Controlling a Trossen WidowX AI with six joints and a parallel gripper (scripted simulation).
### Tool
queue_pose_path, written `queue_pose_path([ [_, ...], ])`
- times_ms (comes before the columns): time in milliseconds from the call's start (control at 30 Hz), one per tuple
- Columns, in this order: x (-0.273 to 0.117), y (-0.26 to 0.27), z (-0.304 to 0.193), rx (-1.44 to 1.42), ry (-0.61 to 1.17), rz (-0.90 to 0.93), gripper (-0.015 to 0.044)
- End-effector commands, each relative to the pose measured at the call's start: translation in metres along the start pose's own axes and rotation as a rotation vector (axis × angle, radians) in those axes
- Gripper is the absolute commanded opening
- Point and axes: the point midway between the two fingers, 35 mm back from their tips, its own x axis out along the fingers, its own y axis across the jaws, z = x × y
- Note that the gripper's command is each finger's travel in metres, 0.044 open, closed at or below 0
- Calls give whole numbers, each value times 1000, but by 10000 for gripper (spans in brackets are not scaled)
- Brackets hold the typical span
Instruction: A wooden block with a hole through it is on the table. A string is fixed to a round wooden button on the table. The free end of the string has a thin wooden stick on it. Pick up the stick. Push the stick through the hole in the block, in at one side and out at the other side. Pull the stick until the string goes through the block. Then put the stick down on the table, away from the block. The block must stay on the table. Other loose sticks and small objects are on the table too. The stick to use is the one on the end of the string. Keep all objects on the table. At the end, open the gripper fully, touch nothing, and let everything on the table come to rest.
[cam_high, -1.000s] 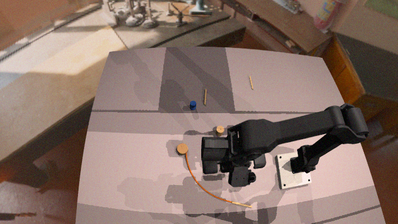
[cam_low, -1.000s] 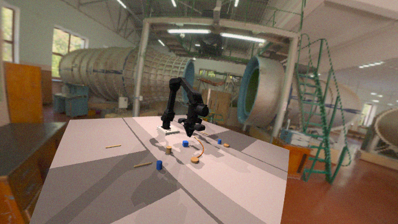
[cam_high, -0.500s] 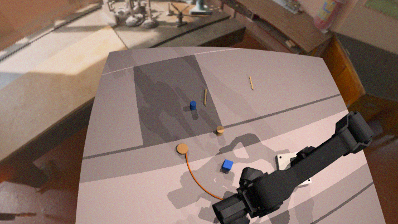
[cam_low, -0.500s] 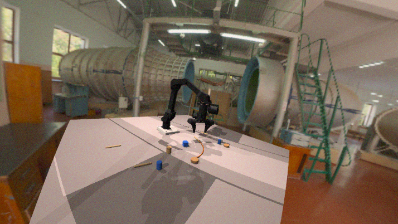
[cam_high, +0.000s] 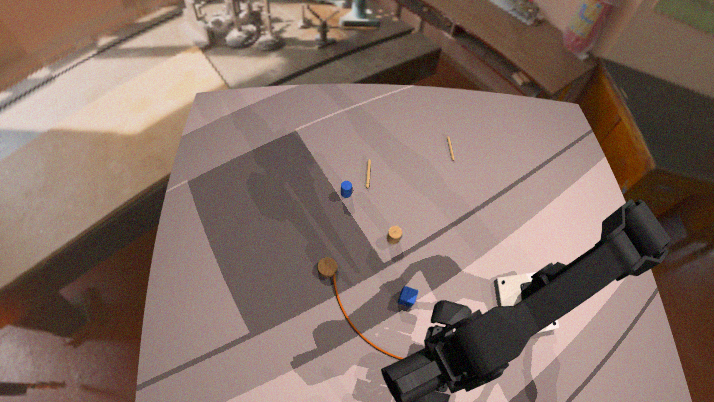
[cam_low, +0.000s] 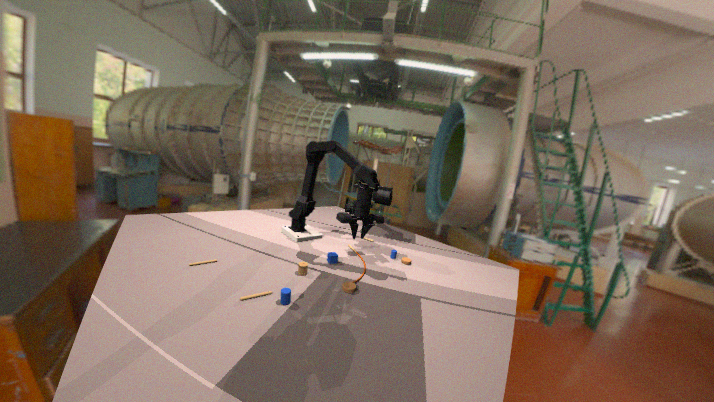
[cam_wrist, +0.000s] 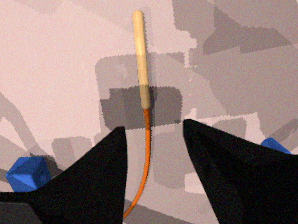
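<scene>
Gripper: fingers parted, holding nothing; pointed down over the table, with the orange string crossing the gap between them in the wrist view.
Table: its far corners and side edges show from the top; the near edge runs out of that frame.
Arm: arched up and over in the exterior view; from the top it covers the fingertips and the string's far end.
Base plate: white, well inside the table's edges.
Button: brown, round, flat on the table, fixed to the string.
Blue pieces: a faceted block near the string; an upright cylinder beside a loose stick; a smaller cylinder next to a tan disc, both seen outside.
Tan cylinder: between the faceted block and the upright cylinder; any hole is too small to tell.
String's stick: on the table, just ahead of the fingertips in the wrist view, untouched.
Open room: bare table surrounds the stick's free tip there.
Outlying stick: well apart from the gripper.
</scene>
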Motion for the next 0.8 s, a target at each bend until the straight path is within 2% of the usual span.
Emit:
queue_pose_path([
  [0,0,1,0,-7,4,5,124],
  [767,25,0,-2,-7,5,5,124],
])
